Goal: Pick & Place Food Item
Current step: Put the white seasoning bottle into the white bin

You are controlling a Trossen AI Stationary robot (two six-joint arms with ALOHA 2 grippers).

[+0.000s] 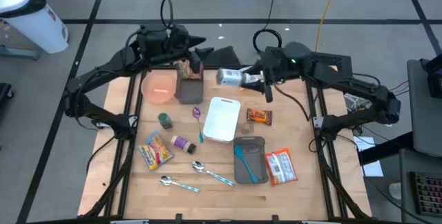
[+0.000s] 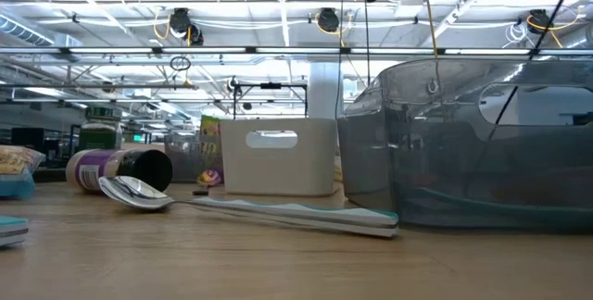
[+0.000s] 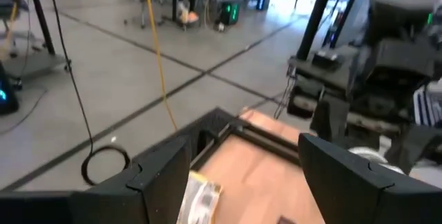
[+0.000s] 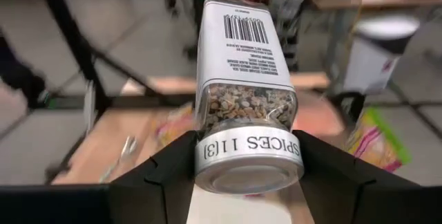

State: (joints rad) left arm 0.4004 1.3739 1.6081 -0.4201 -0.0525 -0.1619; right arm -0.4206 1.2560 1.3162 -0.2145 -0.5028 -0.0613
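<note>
My right gripper (image 4: pixel 247 156) is shut on a clear spice jar (image 4: pixel 243 72) with a white barcode label and a silver lid. In the high view the jar (image 1: pixel 231 77) hangs level above the table's far middle, pointing toward the left arm. My left gripper (image 1: pixel 196 59) is raised at the far left with its fingers open (image 3: pixel 238 151). A colourful snack bag (image 1: pixel 185 69) stands below it in a grey bin (image 1: pixel 188 90). In the left wrist view a corner of the bag (image 3: pixel 202 198) shows low between the fingers, and I see no touch. My right gripper pinches the jar's lid end (image 4: pixel 248 151) between its two fingers, one on each side of the silver cap. The fingers come in nearly level from the table's right side and lie along the jar. The jar sticks out beyond the fingertips, lifted clear of the table.
A pink bowl (image 1: pixel 160 86) sits beside the grey bin. A white container (image 1: pixel 222 118) is mid-table, and a grey tub (image 1: pixel 250 158) holds a teal utensil. Food packets (image 1: pixel 260 116) (image 1: pixel 281 166) (image 1: pixel 156 150), small jars (image 1: pixel 182 142) (image 1: pixel 165 119) and spoons (image 1: pixel 207 172) are scattered about.
</note>
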